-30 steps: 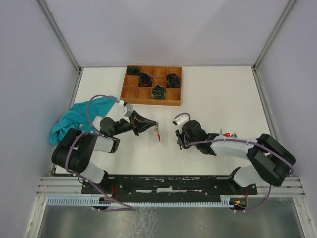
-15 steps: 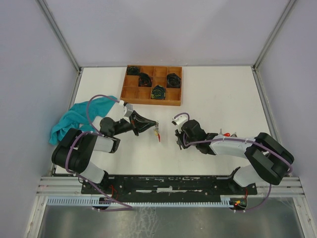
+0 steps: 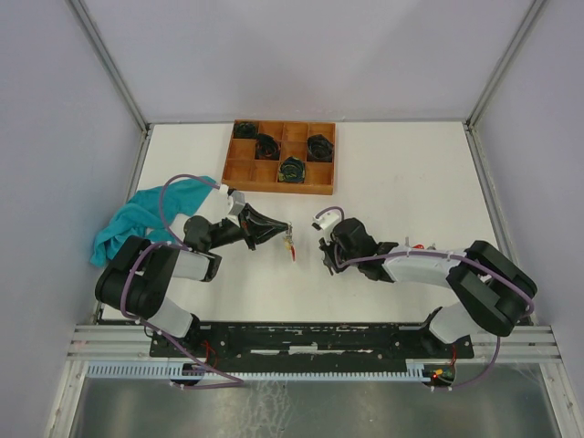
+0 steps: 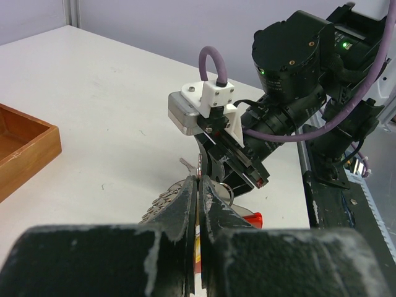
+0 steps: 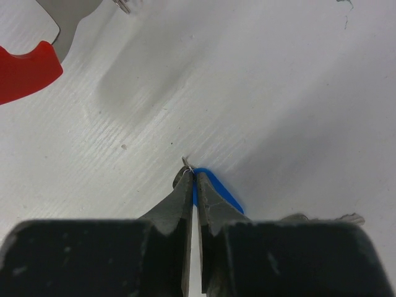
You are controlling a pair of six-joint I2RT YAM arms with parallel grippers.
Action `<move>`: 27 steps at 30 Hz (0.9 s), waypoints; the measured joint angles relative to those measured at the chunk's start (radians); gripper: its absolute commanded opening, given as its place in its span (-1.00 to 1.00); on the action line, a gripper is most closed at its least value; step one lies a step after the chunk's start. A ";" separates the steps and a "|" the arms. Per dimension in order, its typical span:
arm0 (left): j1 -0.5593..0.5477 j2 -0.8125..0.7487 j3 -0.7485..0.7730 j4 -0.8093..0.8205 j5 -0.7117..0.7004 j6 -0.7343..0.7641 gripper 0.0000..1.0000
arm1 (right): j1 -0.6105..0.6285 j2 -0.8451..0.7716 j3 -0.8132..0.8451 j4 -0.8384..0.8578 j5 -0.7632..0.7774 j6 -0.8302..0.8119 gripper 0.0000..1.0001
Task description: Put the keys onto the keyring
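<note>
Blue key tag (image 5: 220, 195) — small, flat

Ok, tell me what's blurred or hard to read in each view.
Top view: even light, sharp, but the keys hanging from the left gripper are too small to read. Left wrist: its own fingers blur in the foreground, the right gripper beyond is sharp. Right wrist: fingers soft, blue tag crisp.
</note>
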 measured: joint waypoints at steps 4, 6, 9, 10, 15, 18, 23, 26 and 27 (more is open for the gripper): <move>0.000 0.000 0.000 0.000 0.002 0.000 -0.95 | 0.000 0.006 0.011 -0.011 -0.003 -0.010 -0.99; 0.000 0.000 0.000 0.000 0.002 0.000 -0.95 | 0.000 0.006 0.017 -0.025 -0.003 -0.011 -0.99; 0.000 0.000 0.000 0.000 0.002 0.000 -0.95 | 0.000 0.006 0.036 -0.068 -0.002 -0.015 -0.99; 0.000 0.000 0.000 0.000 0.002 0.000 -0.95 | 0.000 0.006 0.054 -0.105 0.000 -0.017 -0.99; 0.000 0.000 0.000 0.000 0.002 0.000 -0.95 | 0.000 0.013 0.185 -0.300 0.019 -0.014 -0.99; 0.000 0.000 0.000 0.000 0.002 0.000 -0.95 | 0.000 0.027 0.268 -0.419 0.027 -0.006 -0.99; 0.000 0.000 0.000 0.000 0.003 0.000 -0.95 | 0.001 0.116 0.406 -0.615 0.072 0.009 -0.99; 0.000 0.000 0.000 0.000 0.003 0.000 -0.95 | 0.003 0.163 0.458 -0.704 0.100 0.015 -0.99; 0.000 0.000 0.000 0.000 0.003 0.000 -0.95 | 0.006 0.181 0.477 -0.735 0.109 0.017 -0.99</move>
